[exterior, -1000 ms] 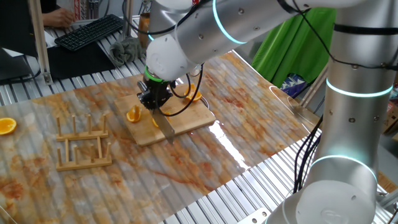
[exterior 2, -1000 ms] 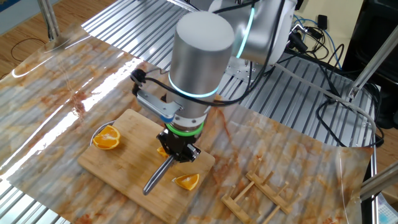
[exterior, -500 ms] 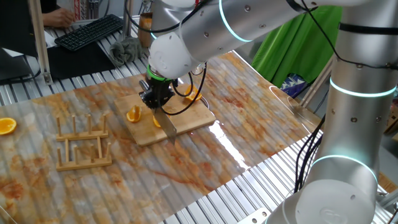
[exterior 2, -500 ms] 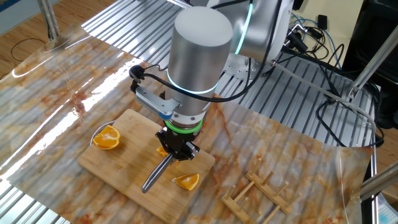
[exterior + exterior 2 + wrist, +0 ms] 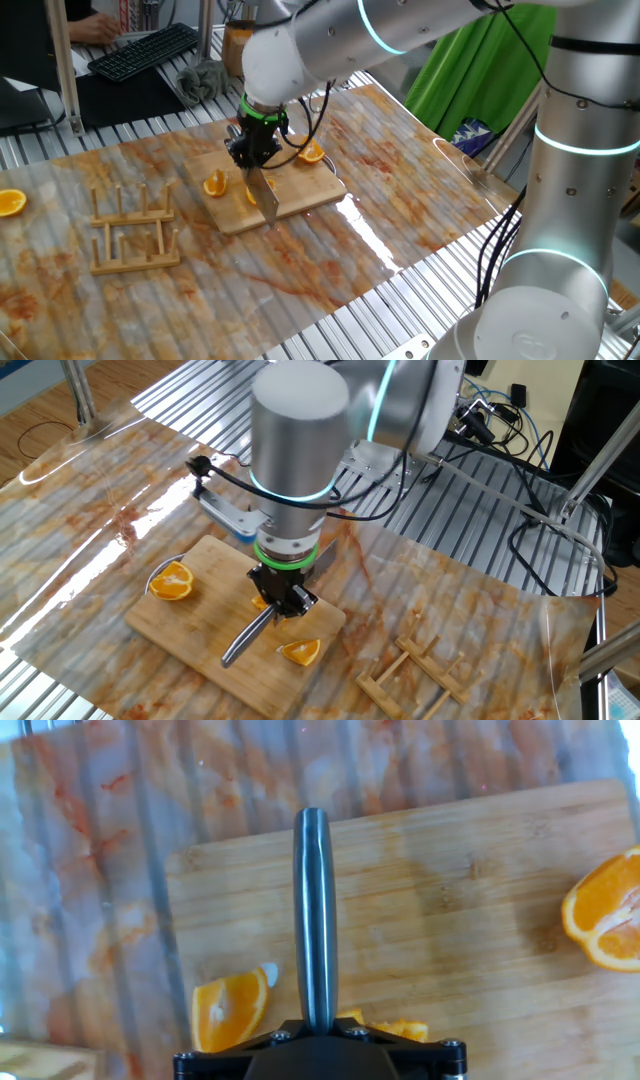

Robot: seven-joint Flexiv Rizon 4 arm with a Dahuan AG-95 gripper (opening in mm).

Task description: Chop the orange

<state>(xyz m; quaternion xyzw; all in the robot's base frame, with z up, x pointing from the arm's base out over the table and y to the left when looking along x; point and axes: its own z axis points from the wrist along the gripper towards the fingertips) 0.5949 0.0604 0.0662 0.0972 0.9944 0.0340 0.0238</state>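
Observation:
My gripper (image 5: 252, 160) (image 5: 280, 603) is shut on a steel knife (image 5: 264, 195) (image 5: 243, 641) over the wooden board (image 5: 300, 195) (image 5: 190, 630). In the hand view the knife (image 5: 315, 910) runs straight away from the gripper (image 5: 316, 1025), seen edge-on above the board (image 5: 460, 900). The orange lies in pieces. One wedge (image 5: 230, 1010) (image 5: 214, 185) (image 5: 300, 651) sits left of the blade. Another piece (image 5: 400, 1028) (image 5: 250, 195) lies right of it, partly hidden under the hand.
A rounder orange half (image 5: 172, 581) (image 5: 311, 152) (image 5: 605, 915) rests at one end of the board. Another half (image 5: 10, 202) lies on the table far left. A wooden peg rack (image 5: 135, 232) (image 5: 415, 675) stands beside the board. A keyboard (image 5: 145, 50) sits behind.
The arm's wrist has turned with the gripper over the same spot on the board, swinging the knife's tip slightly. The grip stays shut and the orange pieces have not moved.

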